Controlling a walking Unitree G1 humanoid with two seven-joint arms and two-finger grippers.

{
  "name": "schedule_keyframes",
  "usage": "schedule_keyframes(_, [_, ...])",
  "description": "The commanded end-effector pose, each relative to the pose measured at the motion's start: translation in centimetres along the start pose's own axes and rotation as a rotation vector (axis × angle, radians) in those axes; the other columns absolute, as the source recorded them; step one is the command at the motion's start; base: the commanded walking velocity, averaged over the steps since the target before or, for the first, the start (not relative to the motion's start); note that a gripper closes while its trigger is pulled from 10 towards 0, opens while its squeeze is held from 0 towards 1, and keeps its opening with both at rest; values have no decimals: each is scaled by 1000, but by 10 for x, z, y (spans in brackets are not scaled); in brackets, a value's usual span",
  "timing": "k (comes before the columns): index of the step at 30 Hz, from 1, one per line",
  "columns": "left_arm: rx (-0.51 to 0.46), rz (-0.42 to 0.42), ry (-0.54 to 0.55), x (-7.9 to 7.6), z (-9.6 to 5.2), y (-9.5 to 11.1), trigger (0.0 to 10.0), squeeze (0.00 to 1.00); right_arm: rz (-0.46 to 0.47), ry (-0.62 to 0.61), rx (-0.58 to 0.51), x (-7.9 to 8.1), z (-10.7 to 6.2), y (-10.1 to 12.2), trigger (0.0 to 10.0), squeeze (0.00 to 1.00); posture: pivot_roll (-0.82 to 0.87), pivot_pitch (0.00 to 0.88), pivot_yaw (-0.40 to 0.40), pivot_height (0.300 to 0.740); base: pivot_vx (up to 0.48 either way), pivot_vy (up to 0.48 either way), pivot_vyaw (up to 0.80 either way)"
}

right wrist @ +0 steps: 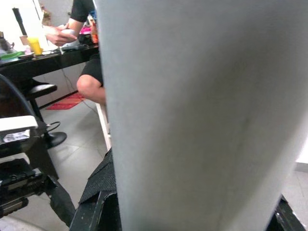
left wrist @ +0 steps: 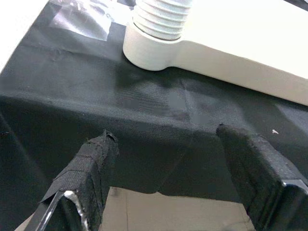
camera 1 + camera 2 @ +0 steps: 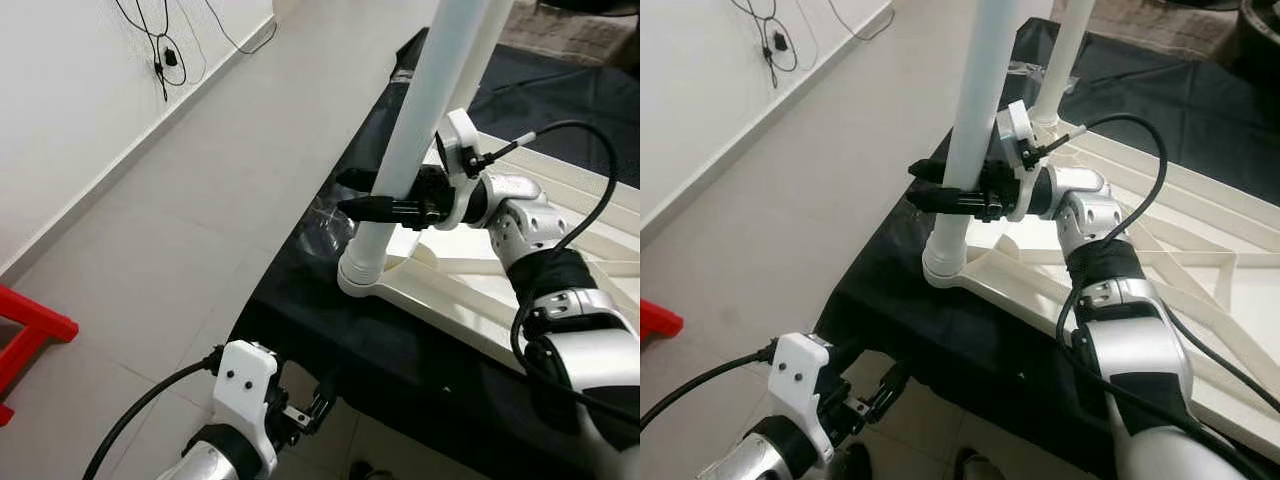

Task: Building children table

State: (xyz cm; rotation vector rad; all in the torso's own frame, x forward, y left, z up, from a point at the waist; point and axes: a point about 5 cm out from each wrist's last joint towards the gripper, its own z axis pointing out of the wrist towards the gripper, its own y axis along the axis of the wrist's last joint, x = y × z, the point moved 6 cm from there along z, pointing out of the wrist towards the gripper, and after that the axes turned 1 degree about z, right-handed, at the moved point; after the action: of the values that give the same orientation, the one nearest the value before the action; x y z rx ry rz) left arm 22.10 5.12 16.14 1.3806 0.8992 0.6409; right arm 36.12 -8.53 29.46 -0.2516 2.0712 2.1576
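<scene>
While upright, leg (image 3: 420,130) betw. R jaws

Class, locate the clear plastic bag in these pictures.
In the left eye view the clear plastic bag lies on the black cloth, near its edge, just left of the white table leg held by the right gripper.

Bright, even indoor light; the pale tiled floor (image 3: 190,230) shows soft glare. Head views are sharp. The white plastic table leg (image 1: 202,115) looms blurred, close-up.

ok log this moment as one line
stage: leg fitting | right gripper: shut on table leg | leg: upright in tabletop corner socket | left gripper: jaws open, idle below black cloth edge
</scene>
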Motion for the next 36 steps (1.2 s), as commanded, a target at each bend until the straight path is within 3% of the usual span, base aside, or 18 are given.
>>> schedule_keyframes(1, [24, -11, -8, -4, -3, -4, 10000, 0, 59, 14, 59, 5, 0, -24, 10000, 0, 149, 343, -52, 740, 0, 0, 0])
schedule_keyframes(10, [31, -14, -5, -4, -4, -4, 10000, 0, 14, 75, 136, 8, 14, -28, 10000, 0, 155, 348, -47, 740, 0, 0, 0])
schedule_keyframes(13, [35, -11, -2, -3, -5, -4, 10000, 0, -15, 128, 151, 12, 26, -24, 10000, 0, 159, 347, -46, 740, 0, 0, 0])
schedule_keyframes(21, [47, 0, 9, -1, -7, -5, 10000, 0, -38, 261, 104, 28, 53, -12, 10000, 0, 175, 347, -46, 740, 0, 0, 0])
schedule_keyframes(29, [55, 2, 13, 0, -8, -6, 10000, 0, -28, 261, 69, 28, 59, -15, 10000, 0, 195, 339, -45, 740, 0, 0, 0])
schedule_keyframes(36, [62, 2, 17, 1, -8, -7, 10000, 0, -10, 142, 37, 14, 40, -23, 10000, 0, 188, 321, -44, 740, 0, 0, 0])
